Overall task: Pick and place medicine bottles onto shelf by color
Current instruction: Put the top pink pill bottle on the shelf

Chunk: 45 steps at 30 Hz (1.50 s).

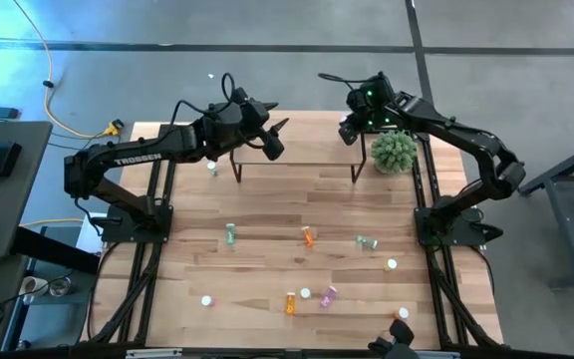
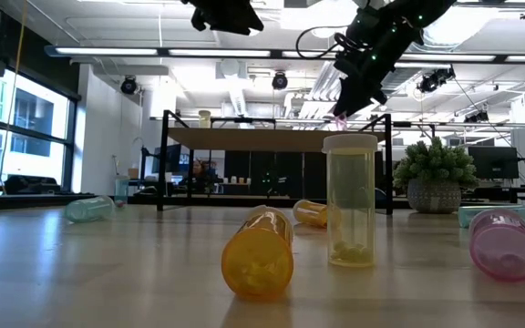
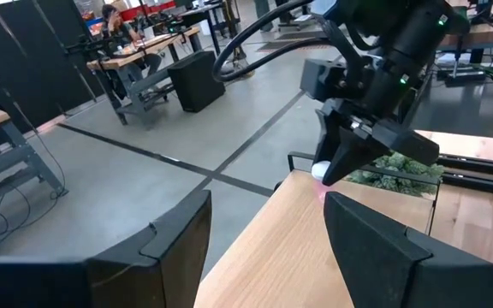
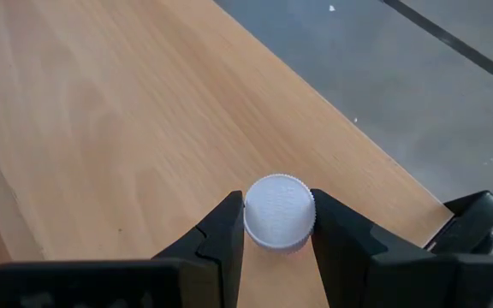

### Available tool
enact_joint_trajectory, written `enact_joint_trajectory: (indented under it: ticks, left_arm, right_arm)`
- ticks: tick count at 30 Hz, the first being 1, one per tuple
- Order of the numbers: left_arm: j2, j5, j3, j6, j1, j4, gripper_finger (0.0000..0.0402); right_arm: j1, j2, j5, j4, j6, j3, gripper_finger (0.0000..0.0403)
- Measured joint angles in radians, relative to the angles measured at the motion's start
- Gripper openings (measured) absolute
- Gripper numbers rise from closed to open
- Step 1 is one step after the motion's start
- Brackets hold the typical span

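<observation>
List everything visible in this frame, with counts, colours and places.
table: one, light wood
shelf: one, light wood, black legs, far middle
plant: one, green, by the shelf's right end
green bottles: two, lying mid-table
orange bottles: two, lying
pink bottle: one, lying, near side
standing bottles: five white caps, scattered
held bottle: one, white cap
left gripper: open, empty, over the shelf
right gripper: shut on held bottle, shelf's right end

In the right wrist view, only the white cap of the held bottle shows between the fingers; its body and colour are hidden. The high view's lower edge cuts off a black device. In the low view, the upper edge crops the left gripper.
</observation>
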Motion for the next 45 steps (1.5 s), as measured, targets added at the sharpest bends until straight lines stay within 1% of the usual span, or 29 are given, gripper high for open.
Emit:
enact_joint_trajectory:
  ticks: [3, 6, 25, 28, 32, 36, 42, 45]
  left_arm:
    - [0.0, 0.0, 0.0, 0.0, 0.0, 0.0, 0.0218]
    - [0.0, 0.0, 0.0, 0.0, 0.0, 0.0, 0.0217]
    - [0.0, 0.0, 0.0, 0.0, 0.0, -0.002, 0.0218]
    - [0.0, 0.0, 0.0, 0.0, 0.0, -0.005, 0.0217]
    - [0.0, 0.001, 0.0, 0.0, 0.0, -0.008, 0.0216]
    - [0.0, 0.001, 0.0, 0.0, 0.0, -0.012, 0.0218]
    - [0.0, 0.001, 0.0, 0.0, 0.0, -0.036, 0.0216]
    - [0.0, 0.001, 0.0, 0.0, 0.0, -0.038, 0.0217]
  right_arm:
    - [0.0, 0.0, 0.004, -0.002, 0.0, 0.0, 0.0104]
    - [0.0, 0.0, 0.032, 0.0, 0.0, 0.0, 0.0104]
    - [0.002, 0.019, 0.039, 0.002, 0.003, 0.001, 0.0104]
    - [0.002, 0.019, 0.04, -0.003, 0.023, 0.002, 0.0104]
    - [0.002, 0.019, 0.04, -0.005, 0.026, 0.002, 0.0118]
    - [0.002, 0.019, 0.056, -0.018, 0.027, 0.001, 0.0137]
    - [0.002, 0.021, 0.056, -0.016, 0.027, -0.001, 0.017]
    - [0.002, 0.018, 0.056, -0.015, 0.027, -0.001, 0.018]
